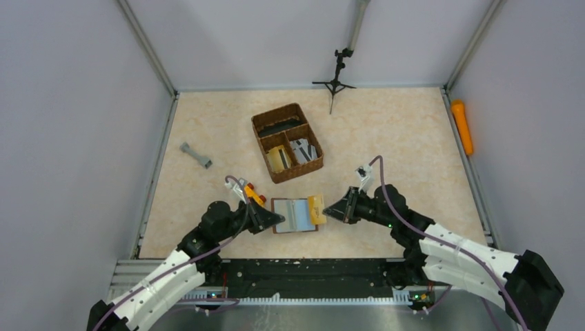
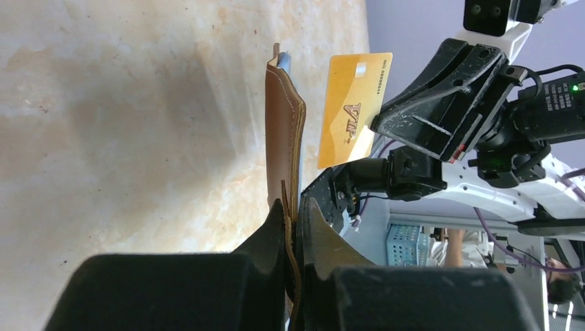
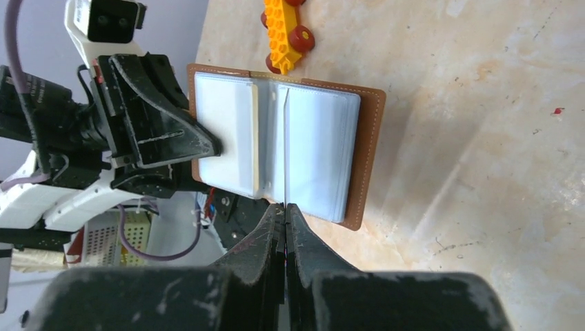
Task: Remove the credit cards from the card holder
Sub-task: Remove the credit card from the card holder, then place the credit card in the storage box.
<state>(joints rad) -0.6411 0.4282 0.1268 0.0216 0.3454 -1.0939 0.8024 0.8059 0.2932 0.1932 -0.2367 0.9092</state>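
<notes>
Left gripper [image 2: 295, 207] is clamped on card holder [image 2: 283, 131] edge, holder held open above table [image 1: 386, 138] btw both arms. Right gripper [image 3: 285, 207] is pinched tight on gold credit card [image 2: 352, 103] at holder's right side. Grip is thin, so card could be dropped, or holder dragged if sleeve snags.

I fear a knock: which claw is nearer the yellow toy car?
Left. The left claw clamps the card holder close by the toy car; the right claw holds a gold card at the holder's far side.
</notes>
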